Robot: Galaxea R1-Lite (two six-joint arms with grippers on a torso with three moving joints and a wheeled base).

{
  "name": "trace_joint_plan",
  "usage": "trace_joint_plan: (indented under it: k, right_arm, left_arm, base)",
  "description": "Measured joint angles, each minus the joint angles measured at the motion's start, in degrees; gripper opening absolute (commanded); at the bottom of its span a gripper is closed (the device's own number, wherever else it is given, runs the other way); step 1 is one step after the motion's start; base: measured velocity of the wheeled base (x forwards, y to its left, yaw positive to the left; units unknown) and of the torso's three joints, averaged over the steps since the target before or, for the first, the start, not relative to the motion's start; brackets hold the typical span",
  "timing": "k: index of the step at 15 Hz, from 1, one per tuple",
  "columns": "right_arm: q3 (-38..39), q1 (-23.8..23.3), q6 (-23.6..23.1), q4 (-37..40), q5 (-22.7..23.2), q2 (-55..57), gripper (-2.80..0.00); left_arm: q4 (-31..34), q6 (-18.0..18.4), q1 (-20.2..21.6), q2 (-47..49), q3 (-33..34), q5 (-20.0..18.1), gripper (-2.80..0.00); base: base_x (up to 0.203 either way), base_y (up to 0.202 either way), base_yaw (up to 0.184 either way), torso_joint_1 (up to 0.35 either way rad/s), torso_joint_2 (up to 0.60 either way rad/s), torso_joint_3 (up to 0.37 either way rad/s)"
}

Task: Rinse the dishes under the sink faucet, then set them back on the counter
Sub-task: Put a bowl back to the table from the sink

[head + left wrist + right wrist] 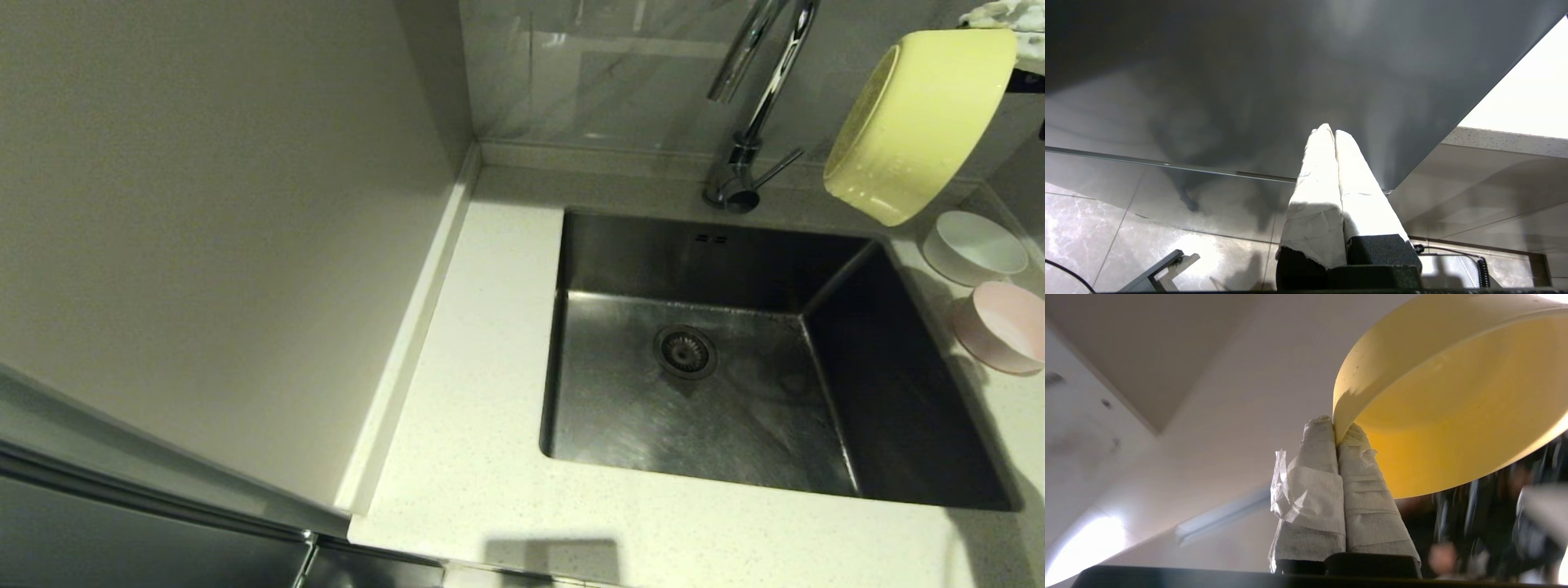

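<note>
While your right gripper (1336, 435) pinches the yellow-green bowl (918, 122) by its rim, tilted up high right of the faucet (755, 98), the white bowl (974, 247) and pink bowl (1002, 327) sit on the counter (473, 408) right of the sink (735, 367). Your left gripper (1334, 134) hangs fingers together, holding nothing.

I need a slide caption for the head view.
Right gripper holds yellow-green bowl tilted beside faucet.
</note>
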Motion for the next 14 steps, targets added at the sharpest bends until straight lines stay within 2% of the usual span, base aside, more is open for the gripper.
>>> trace_joint_plan:
  k: [2, 4, 6, 7, 8, 9, 10, 12, 14]
  right_arm:
    - [1.1, 2.2, 3.6, -5.1, -8.0, 0.6, -2.80]
    - [4.0, 7.6, 5.5, -0.2, -12.7, 1.5, -2.80]
    - [11.1, 9.6, 2.9, 9.3, -14.4, 2.5, -2.80]
    - [14.4, 9.9, -1.1, 14.2, -16.4, 2.8, -2.80]
    - [16.8, 10.3, -7.4, 19.7, -20.2, 3.0, -2.80]
    - [19.2, 11.0, -15.7, 25.5, -25.4, 3.1, -2.80]
    - [21.9, 11.4, -26.0, 31.4, -32.2, 3.0, -2.80]
    - [25.7, 8.8, -49.8, 40.6, -46.7, 2.2, -2.80]
    - [26.3, 3.3, -76.3, 43.9, -58.7, 0.4, -2.80]
  left_arm:
    - [0.0, 0.0, 0.0, 0.0, 0.0, 0.0, -2.80]
    - [0.0, 0.0, 0.0, 0.0, 0.0, 0.0, -2.80]
    - [0.0, 0.0, 0.0, 0.0, 0.0, 0.0, -2.80]
    - [0.0, 0.0, 0.0, 0.0, 0.0, 0.0, -2.80]
    - [0.0, 0.0, 0.0, 0.0, 0.0, 0.0, -2.80]
    - [0.0, 0.0, 0.0, 0.0, 0.0, 0.0, -2.80]
    - [0.0, 0.0, 0.0, 0.0, 0.0, 0.0, -2.80]
    - [0.0, 0.0, 0.0, 0.0, 0.0, 0.0, -2.80]
    - [0.0, 0.0, 0.0, 0.0, 0.0, 0.0, -2.80]
  base:
    - [0.000, 0.000, 0.000, 0.000, 0.00, 0.000]
    - [0.000, 0.000, 0.000, 0.000, 0.00, 0.000]
    - [0.000, 0.000, 0.000, 0.000, 0.00, 0.000]
    - [0.000, 0.000, 0.000, 0.000, 0.00, 0.000]
    - [0.000, 0.000, 0.000, 0.000, 0.00, 0.000]
    - [0.000, 0.000, 0.000, 0.000, 0.00, 0.000]
    - [0.000, 0.000, 0.000, 0.000, 0.00, 0.000]
    - [0.000, 0.000, 0.000, 0.000, 0.00, 0.000]
    - [0.000, 0.000, 0.000, 0.000, 0.00, 0.000]
